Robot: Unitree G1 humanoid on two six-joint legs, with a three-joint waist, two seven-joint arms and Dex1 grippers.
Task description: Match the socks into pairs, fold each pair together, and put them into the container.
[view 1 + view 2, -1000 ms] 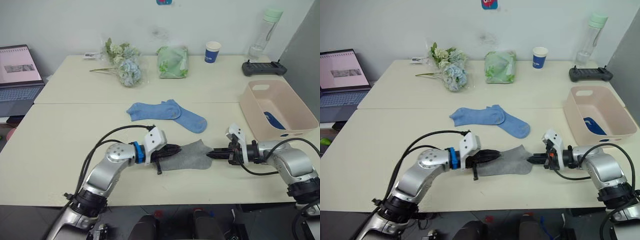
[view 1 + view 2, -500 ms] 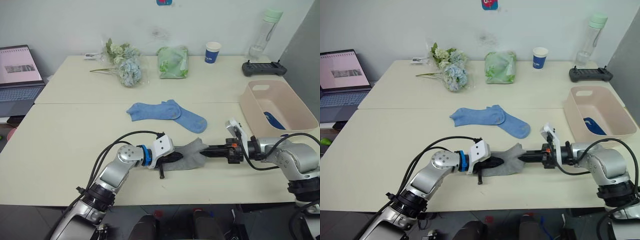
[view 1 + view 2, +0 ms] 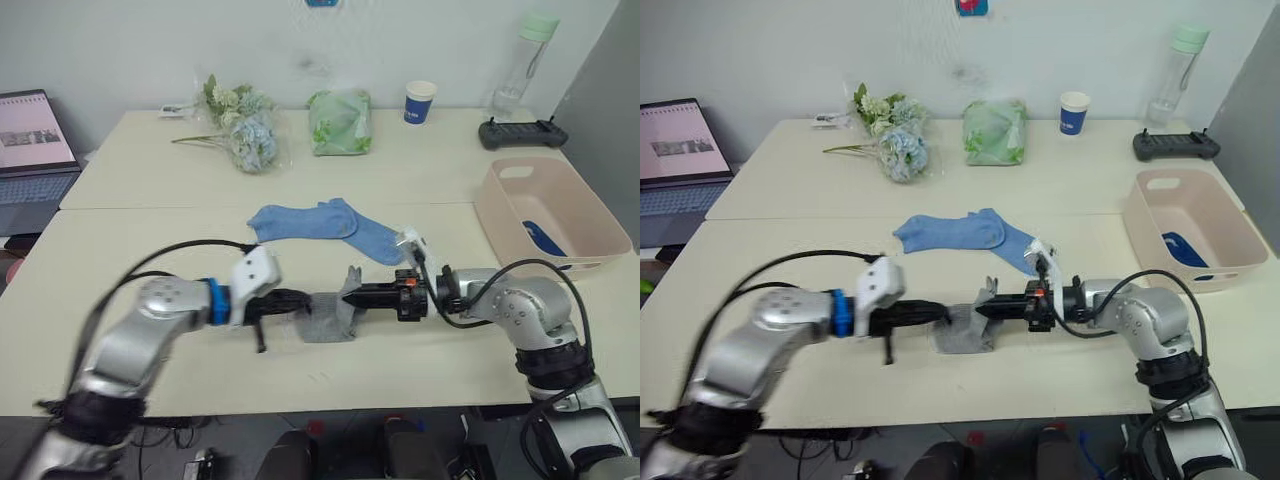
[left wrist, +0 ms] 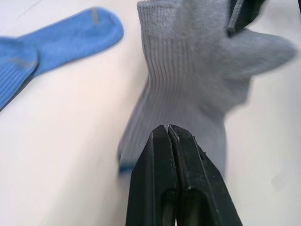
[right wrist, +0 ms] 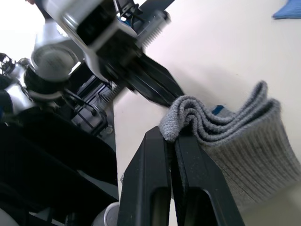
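Observation:
The grey socks (image 3: 326,322) lie near the table's front edge, doubled over into a short fold. My right gripper (image 3: 347,297) is shut on their raised end (image 5: 188,117), holding it above the lower layers. At the fold's left edge my left gripper (image 3: 303,300) is shut, its tips (image 4: 168,129) just over the cuff with no cloth seen between them. Two light blue socks (image 3: 328,224) lie flat and overlapping farther back. The pale pink container (image 3: 498,215) stands at the right with a dark blue bundle (image 3: 545,240) inside.
Along the back of the table stand a bunch of flowers (image 3: 240,128), a green bag (image 3: 340,122), a blue paper cup (image 3: 421,102), a bottle (image 3: 520,60) and a black controller (image 3: 517,133). A laptop (image 3: 30,150) sits at the far left.
My right gripper has moved left with the end of the grey socks, folding them over. My left gripper has drawn back left to the cuff edge. The camera shifted slightly.

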